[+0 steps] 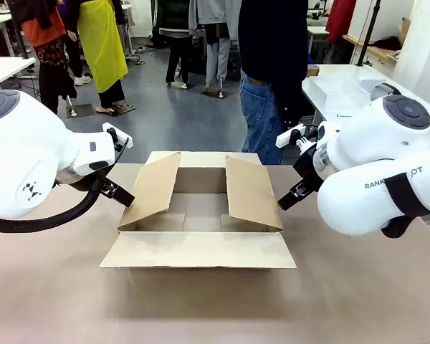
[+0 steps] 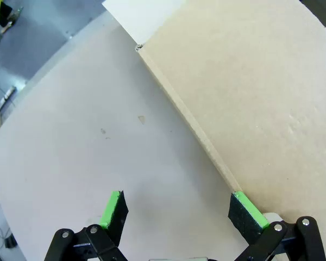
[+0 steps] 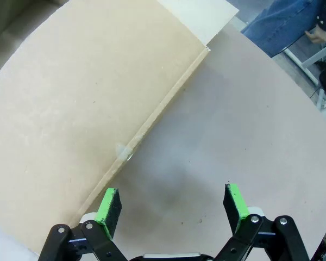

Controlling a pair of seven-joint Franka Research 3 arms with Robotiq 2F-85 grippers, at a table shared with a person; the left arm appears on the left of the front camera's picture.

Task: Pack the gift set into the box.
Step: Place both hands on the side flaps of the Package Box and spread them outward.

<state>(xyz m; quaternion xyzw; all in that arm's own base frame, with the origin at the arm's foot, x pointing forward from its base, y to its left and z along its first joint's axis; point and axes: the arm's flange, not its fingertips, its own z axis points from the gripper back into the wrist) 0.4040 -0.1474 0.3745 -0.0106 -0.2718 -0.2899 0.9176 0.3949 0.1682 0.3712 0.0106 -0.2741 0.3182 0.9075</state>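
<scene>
The brown cardboard box [image 1: 198, 215] stands open in the middle of the table. Its front flap lies flat toward me, its two side flaps tilt up, and its floor is bare. My left gripper [image 1: 119, 192] hovers open just outside the box's left flap [image 2: 250, 92], green pads [image 2: 112, 209] apart over the bare table. On the other side, my right gripper [image 1: 287, 200] is open beside the right flap [image 3: 81, 92], with nothing between its fingers [image 3: 234, 200]. The gift set is out of view.
A person in jeans [image 1: 266, 107] stands at the far edge behind the box. A white table [image 1: 344, 89] sits at the back right. Bare tabletop [image 1: 201, 308] stretches in front of the box.
</scene>
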